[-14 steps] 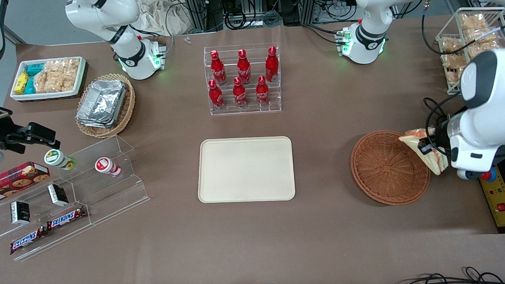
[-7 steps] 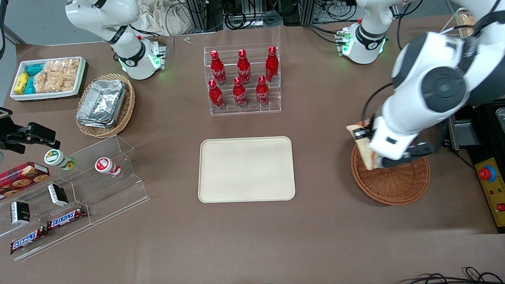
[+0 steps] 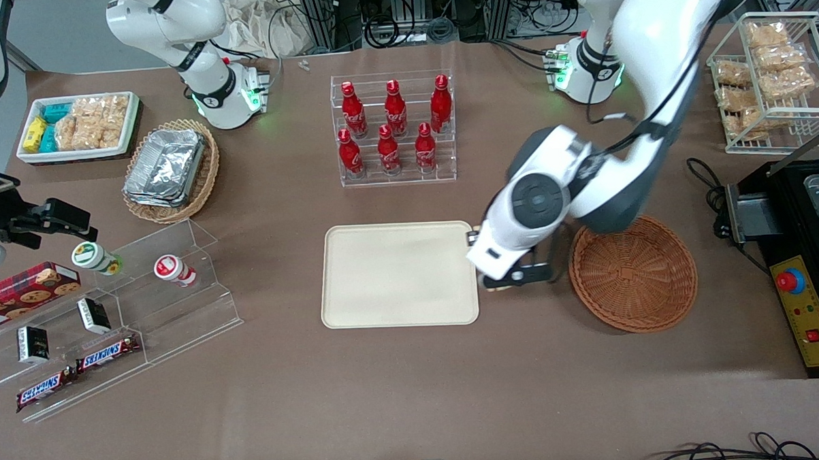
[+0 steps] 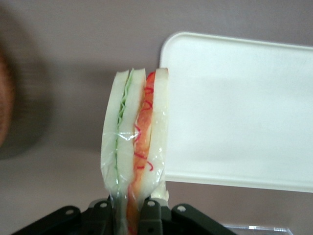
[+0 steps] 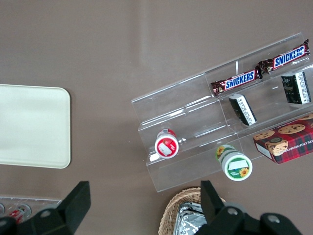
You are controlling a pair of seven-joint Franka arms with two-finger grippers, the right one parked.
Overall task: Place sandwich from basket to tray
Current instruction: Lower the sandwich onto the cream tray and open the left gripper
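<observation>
Wrapped in clear film, the sandwich (image 4: pixel 134 142) is a pale wedge with green and red-orange filling. My left gripper (image 4: pixel 131 208) is shut on its lower end and holds it upright on edge. In the front view the gripper (image 3: pixel 512 278) hangs above the table between the basket (image 3: pixel 632 273) and the tray (image 3: pixel 397 275), right at the tray's short edge nearest the basket. There the arm's wrist hides most of the sandwich. The reddish-brown woven basket holds nothing. The cream tray (image 4: pixel 234 107) is bare, and the sandwich overlaps its short edge in the wrist view.
A clear rack of red bottles (image 3: pixel 396 128) stands farther from the front camera than the tray. Toward the parked arm's end are a stepped acrylic shelf with snacks (image 3: pixel 113 315), a tan basket of foil containers (image 3: pixel 169 170) and a white snack tray (image 3: pixel 79 126). A wire rack (image 3: pixel 765 74) and black appliance (image 3: pixel 812 243) sit at the working arm's end.
My gripper has carried the sandwich from above the basket's outer rim, across the basket, to the tray's near edge. The basket now lies mostly uncovered.
</observation>
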